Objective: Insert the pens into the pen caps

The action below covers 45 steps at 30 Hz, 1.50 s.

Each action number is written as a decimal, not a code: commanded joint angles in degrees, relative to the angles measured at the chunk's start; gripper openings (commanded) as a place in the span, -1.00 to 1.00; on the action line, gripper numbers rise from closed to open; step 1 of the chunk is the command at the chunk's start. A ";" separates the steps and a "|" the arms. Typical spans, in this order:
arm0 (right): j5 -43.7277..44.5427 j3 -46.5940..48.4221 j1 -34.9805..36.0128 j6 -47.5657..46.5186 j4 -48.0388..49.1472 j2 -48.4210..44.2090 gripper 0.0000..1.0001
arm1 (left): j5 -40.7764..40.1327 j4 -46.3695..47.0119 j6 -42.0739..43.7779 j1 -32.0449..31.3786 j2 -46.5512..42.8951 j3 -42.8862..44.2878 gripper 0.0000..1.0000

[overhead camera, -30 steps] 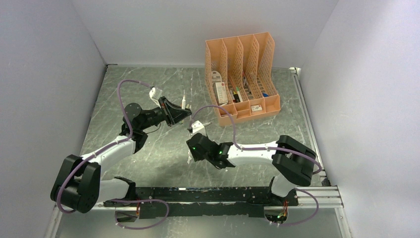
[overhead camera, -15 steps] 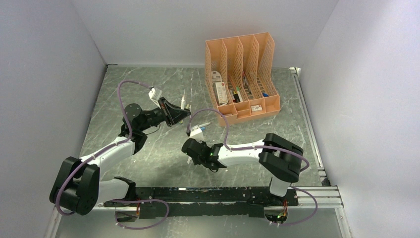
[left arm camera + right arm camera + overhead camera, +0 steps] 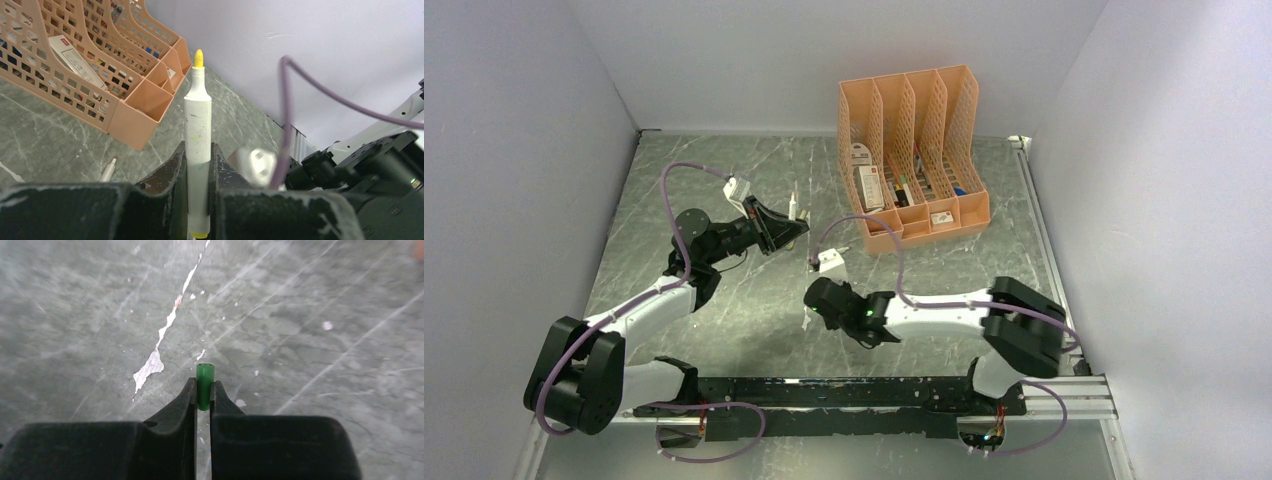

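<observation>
Left gripper [image 3: 198,155] clamps a yellow-tipped pen [image 3: 197,110], tip projecting ahead for capping; right gripper [image 3: 202,392] pinches a green cap [image 3: 205,374], open mouth facing outward.

Your left arm [image 3: 639,300] reaches forward and to the right, elbow bent, and the left pincer [image 3: 198,150] is clamped on a white pen [image 3: 198,115] that stands out past the fingertips. Your right arm [image 3: 934,312] lies low and stretched to the left. The right pincer [image 3: 203,390] points down at the bench [image 3: 300,315], pressed tight on a small green cap [image 3: 205,380].
</observation>
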 commanded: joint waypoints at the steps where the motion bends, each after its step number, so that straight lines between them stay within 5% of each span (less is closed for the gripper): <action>1: 6.99 -3.18 -0.52 -3.01 3.72 -11.29 -1.00 | 0.39 4.96 -4.12 0.73 1.01 0.24 -0.86; 4: 4.56 -6.65 -4.81 -5.60 9.55 -18.92 -1.00 | 2.93 11.81 -8.96 0.72 3.57 0.20 -0.86; 10: -23.64 -12.51 -25.81 0.48 29.33 -28.40 -1.00 | 6.18 38.14 -24.51 -1.06 13.18 -3.06 -0.86; 16: -31.73 -7.69 -28.15 -2.10 39.56 -26.82 -1.00 | 4.24 56.26 -33.24 -8.83 22.37 -2.81 -0.86; 25: -35.97 -8.62 -28.28 0.24 51.45 -26.58 -1.00 | 4.86 56.75 -29.62 -19.98 26.87 2.29 -0.86; 45: -33.62 -13.10 -28.37 -0.71 47.28 -34.09 -1.00 | 3.74 56.77 -28.97 -20.41 22.70 4.01 -0.86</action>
